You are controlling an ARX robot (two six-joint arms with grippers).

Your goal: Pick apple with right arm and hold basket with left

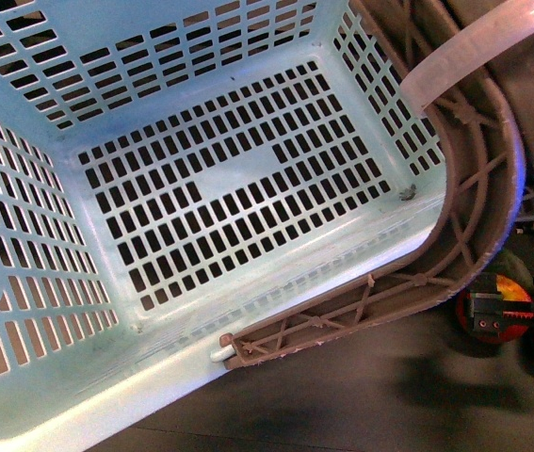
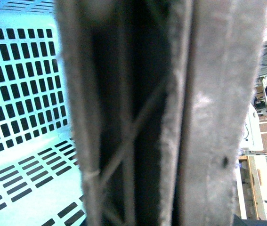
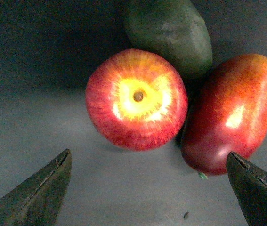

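1. Front view: the basket (image 1: 22, 311) hogs the frame, tilted, with its brown handle (image 1: 474, 188) along the right side and a white tie (image 1: 474, 52) round it. The apple (image 1: 514, 290) peeks out on the dark counter (image 1: 361, 395), just right of the handle.
2. Left wrist view: just a blurry close-up of the handle with the basket wall behind it. The left pincer doesn't show, so I can't tell its grip.
3. Right wrist view: the right pincer (image 3: 145, 193) is spread wide and empty. The apple sits stem-up, clear of both tips, just beside a darker red fruit (image 3: 230, 113) and a green fruit (image 3: 168, 33).

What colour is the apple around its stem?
The apple is yellow there, red beyond; right wrist view shows it best.
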